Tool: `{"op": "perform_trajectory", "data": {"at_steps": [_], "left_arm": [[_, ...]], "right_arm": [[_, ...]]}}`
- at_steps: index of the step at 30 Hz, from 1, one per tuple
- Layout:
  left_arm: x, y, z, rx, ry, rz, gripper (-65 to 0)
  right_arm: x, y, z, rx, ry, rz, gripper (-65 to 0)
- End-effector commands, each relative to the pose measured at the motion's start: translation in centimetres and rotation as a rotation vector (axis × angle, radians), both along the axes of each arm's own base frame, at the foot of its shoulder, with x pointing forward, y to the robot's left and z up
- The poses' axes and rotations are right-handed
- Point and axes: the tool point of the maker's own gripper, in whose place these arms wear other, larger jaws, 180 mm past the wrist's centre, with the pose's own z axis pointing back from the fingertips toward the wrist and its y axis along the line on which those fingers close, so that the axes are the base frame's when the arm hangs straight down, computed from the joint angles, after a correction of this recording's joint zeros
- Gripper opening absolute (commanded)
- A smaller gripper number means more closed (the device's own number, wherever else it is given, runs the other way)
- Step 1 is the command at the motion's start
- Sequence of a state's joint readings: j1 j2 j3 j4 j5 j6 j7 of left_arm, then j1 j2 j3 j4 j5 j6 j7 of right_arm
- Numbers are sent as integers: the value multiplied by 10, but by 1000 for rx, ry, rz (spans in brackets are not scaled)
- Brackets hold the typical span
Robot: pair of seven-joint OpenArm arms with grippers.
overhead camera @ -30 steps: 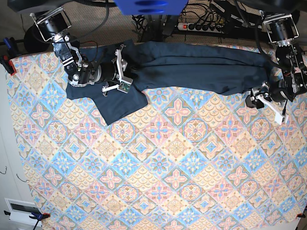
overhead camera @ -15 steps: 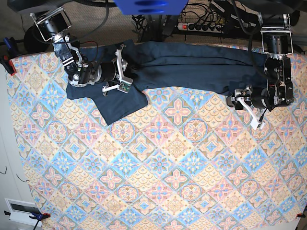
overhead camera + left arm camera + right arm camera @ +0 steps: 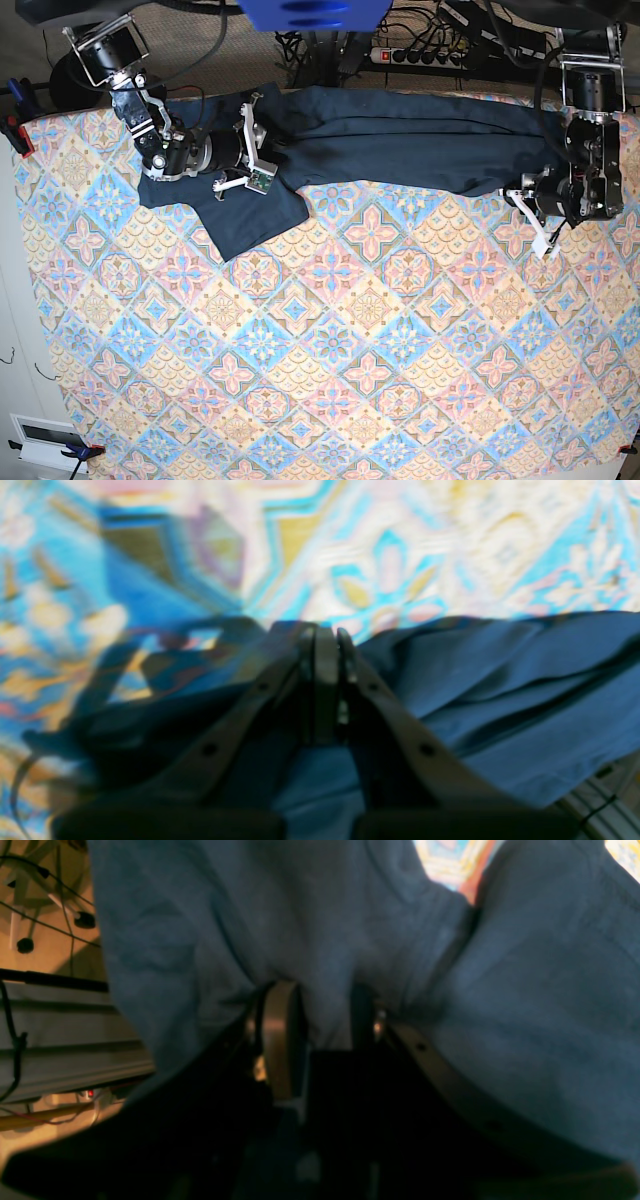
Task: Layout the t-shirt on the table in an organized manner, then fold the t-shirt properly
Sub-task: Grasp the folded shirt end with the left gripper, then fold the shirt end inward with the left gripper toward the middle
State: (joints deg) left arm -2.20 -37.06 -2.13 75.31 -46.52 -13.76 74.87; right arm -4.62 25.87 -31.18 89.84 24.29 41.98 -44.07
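Base view: shirt [image 3: 400, 140] stretched along the bench's [image 3: 330, 360] far edge.
Left jaws [image 3: 325, 640] pressed together at the shirt's hem; right jaws [image 3: 320, 1010] clamp bunched cloth at the shirt's other end.

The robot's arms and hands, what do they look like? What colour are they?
Both arms are black, built from chunky round joints with silver metal blocks at the top, and black cables run along them. The left hand and the right hand have white finger pieces in the base view. Up close, the fingers look dark, long and tapered, with small round holes.
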Motion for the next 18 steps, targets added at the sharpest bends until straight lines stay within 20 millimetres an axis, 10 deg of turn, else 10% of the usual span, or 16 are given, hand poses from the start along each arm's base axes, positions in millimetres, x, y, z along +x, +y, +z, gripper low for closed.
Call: {"op": "perform_trajectory", "data": {"at_steps": [1, 12, 18], "left_arm": [[11, 22, 18, 39, -42, 25, -650], [19, 103, 67, 167, -138, 175, -650], [11, 55, 59, -27, -87, 118, -650]], "right_arm": [[-8, -34, -25, -200, 24, 12, -462], [-7, -33, -24, -198, 22, 10, -462], [-7, -33, -24, -198, 22, 10, -462]]}}
